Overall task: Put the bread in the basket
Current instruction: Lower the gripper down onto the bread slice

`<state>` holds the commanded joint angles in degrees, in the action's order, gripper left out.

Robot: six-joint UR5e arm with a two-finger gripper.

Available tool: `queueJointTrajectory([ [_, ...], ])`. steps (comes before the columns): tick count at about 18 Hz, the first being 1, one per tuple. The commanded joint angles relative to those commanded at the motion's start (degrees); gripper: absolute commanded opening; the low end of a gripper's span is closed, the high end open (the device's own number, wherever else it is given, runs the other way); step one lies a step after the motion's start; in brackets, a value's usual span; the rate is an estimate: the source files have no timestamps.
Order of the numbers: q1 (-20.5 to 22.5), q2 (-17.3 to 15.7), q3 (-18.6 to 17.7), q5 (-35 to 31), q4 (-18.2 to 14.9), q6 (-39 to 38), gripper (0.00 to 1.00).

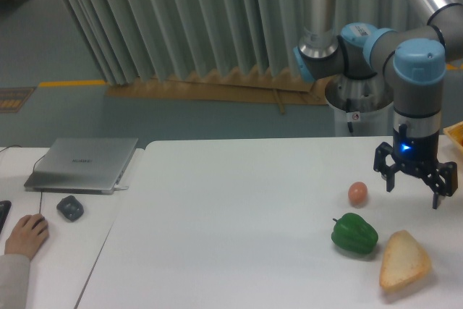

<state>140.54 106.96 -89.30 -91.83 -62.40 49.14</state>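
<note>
The bread (pixel 404 260) is a pale tan wedge lying flat near the table's front right corner. My gripper (pixel 414 193) hangs open above the table, a little behind the bread and slightly to its right, with nothing between its fingers. Only a yellow-orange corner of the basket (pixel 456 134) shows at the right edge of the view, behind the gripper.
A green pepper (pixel 354 234) lies just left of the bread, and a small orange-brown egg (pixel 357 192) sits behind it. On the left desk are a closed laptop (pixel 82 163), a dark mouse (pixel 70 208) and a person's hand (pixel 24 235).
</note>
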Motion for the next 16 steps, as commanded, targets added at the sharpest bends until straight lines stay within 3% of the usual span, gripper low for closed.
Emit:
queueJointTrajectory([
  [10,-5.4,5.7,3.0,-6.4,0.7,-5.9,1.00],
  [16,-5.6,8.6,4.1,-9.0,1.9,-7.5,1.00],
])
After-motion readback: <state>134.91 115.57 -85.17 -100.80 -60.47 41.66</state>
